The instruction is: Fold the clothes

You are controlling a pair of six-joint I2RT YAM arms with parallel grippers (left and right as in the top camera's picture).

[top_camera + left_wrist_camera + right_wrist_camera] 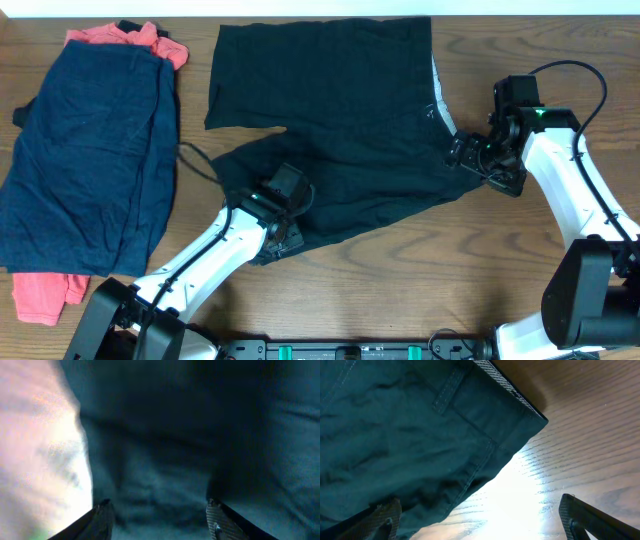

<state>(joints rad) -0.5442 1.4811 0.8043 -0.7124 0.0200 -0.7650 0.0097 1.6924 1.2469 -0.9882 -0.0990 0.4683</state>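
Close part-open left gripper (159, 515) firmly on shorts (330, 120) leg; bring wide-open, empty right gripper (477, 510) onto waistband (520, 400) corner; lift both together, fold evenly, keep cloth flat.

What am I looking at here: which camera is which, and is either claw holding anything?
Two robot arms work at a wooden table. The wide picture looks down from above. The other two come from a camera on each wrist, with that arm's fingers at the bottom edge. Black shorts lie spread in the middle. At the left, navy shorts lie on a coral-red piece. The left gripper is open over the black fabric's lower edge. The right gripper is open at the waistband corner. Neither visibly grips anything.
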